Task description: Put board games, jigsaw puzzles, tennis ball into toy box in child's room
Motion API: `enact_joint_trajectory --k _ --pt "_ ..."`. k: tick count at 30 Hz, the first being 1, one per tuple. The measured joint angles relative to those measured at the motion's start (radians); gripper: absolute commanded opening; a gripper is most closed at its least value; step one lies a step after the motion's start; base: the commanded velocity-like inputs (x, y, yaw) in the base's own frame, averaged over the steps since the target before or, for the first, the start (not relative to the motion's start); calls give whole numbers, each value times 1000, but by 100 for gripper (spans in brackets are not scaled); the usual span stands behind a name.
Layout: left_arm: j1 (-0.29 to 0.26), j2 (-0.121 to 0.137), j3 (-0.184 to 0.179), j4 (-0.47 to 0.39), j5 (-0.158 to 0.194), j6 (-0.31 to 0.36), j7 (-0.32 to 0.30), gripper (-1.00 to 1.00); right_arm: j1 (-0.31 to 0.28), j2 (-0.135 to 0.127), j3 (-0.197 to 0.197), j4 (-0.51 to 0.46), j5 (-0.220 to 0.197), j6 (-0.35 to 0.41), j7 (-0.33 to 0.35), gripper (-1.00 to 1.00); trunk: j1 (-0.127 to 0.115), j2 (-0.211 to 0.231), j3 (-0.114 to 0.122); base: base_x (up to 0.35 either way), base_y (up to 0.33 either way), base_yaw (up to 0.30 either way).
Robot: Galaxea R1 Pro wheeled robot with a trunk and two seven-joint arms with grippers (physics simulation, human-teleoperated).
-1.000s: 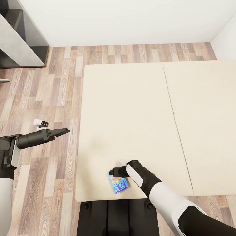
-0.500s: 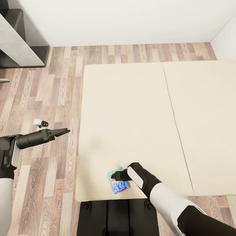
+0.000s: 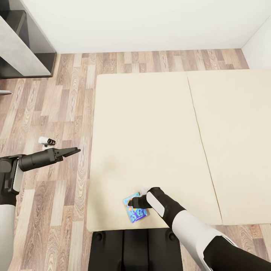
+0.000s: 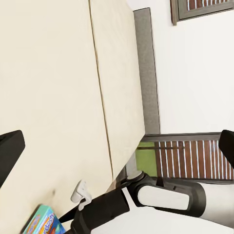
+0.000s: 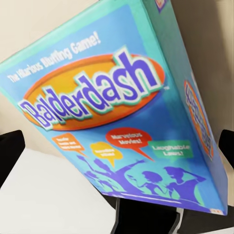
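Near the front edge of the wide beige mattress bed (image 3: 158, 135), a bright blue board game box with orange print (image 3: 136, 213)

Largest first: the bed spans most of the head view over the wood plank floor (image 3: 56, 113); the box lies flat close to the mattress's near edge, directly under the right gripper (image 3: 131, 202), which reaches over its upper part, its dark fingers (image 5: 9, 153) spread apart at either side of the box's cover in the right wrist view, clasping nothing; the left gripper (image 3: 76, 151) hangs over the floor well apart from the bed's side, its narrow fingers spread wide apart and empty; a small white camera is mounted on its wrist
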Motion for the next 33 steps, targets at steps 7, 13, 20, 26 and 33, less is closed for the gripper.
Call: enact_joint_trajectory --k 7,13,20,26,33 --pt "0 0 0 0 0 0 0 100 0 0 0 0 1 -6 0 100 0 0 0 0 0 0" --pt "0 0 0 0 0 0 0 100 1 0 0 0 1 -8 0 100 0 0 0 0 0 0" --pt "0 0 0 0 0 0 0 100 2 0 0 6 -2 -5 1 100 0 0 0 0 0 0" --pt "0 0 0 0 0 0 0 100 4 0 -1 29 -3 -5 5 100 0 0 0 0 0 0" --pt "0 0 0 0 0 0 0 100 6 0 -2 36 -3 -7 7 100 0 0 0 0 0 0"
